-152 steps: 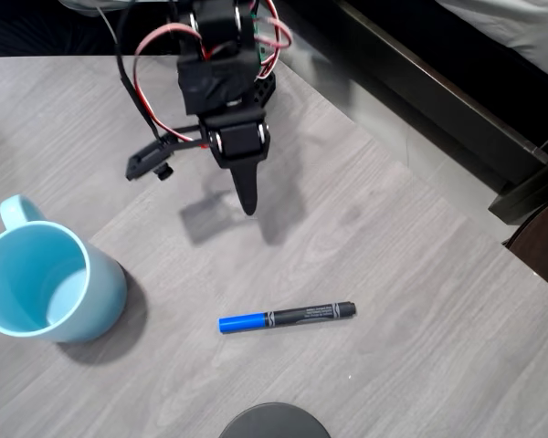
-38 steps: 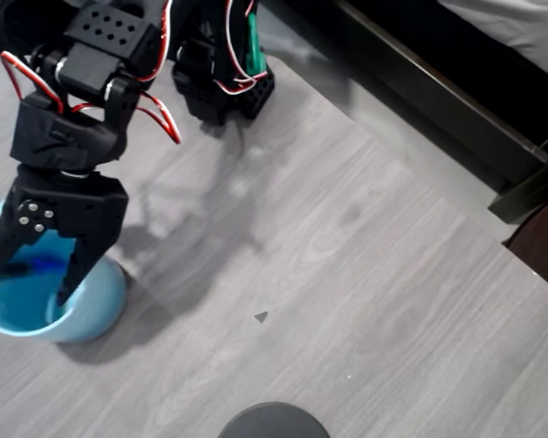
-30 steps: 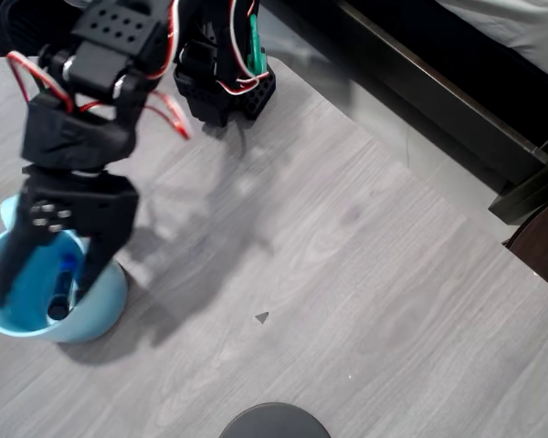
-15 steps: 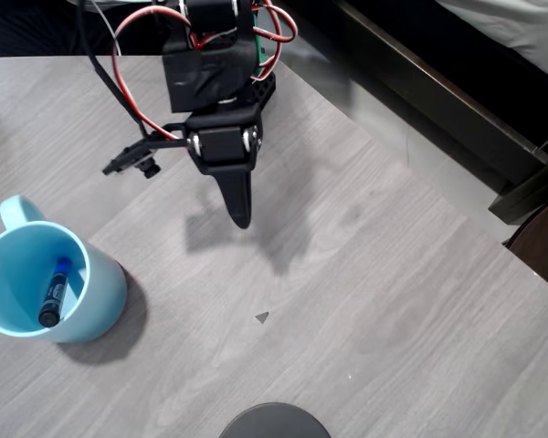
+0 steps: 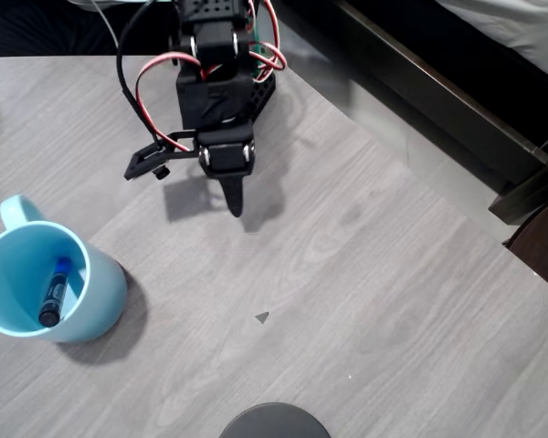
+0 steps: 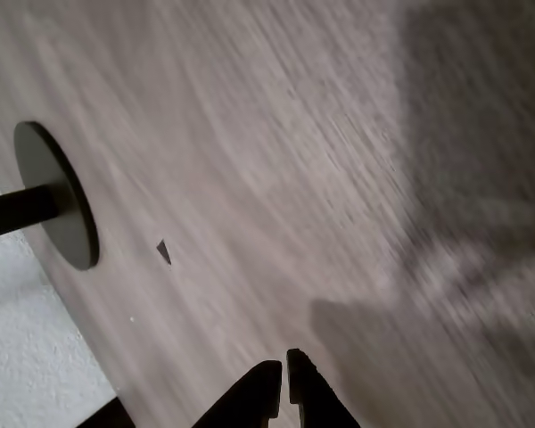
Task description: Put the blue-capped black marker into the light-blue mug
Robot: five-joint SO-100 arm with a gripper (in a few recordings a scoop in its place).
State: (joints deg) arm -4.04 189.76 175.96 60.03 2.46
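a: where's the blue-capped black marker [image 5: 53,292] right now?

b: inside the light-blue mug [image 5: 100,301], down at the lower left of the overhead view; it leans against the inner wall, black end up toward the rim, blue cap down on the bottom

a: and the mug itself?

b: upright on the grey wood-grain table [image 5: 374,301], handle pointing to the upper left, dark shadow off to its right

a: gripper?

b: the gripper [image 5: 234,204] hangs over the table near the top middle of the overhead view, well apart from the mug, tip pointing down the picture, red wires looping around the arm above it

a: is it carrying anything?

b: nothing in it; in the wrist view the gripper [image 6: 283,379] has its two dark fingertips pressed nearly together, only a thin slit between them, bare table under them

a: anything else around?

b: a small dark triangular mark [image 5: 261,317] on the table, and a round black base [image 5: 274,421] at the bottom edge; the wrist view catches that same black base [image 6: 61,198] as a disc with a rod, and the mark [image 6: 164,252] beside it
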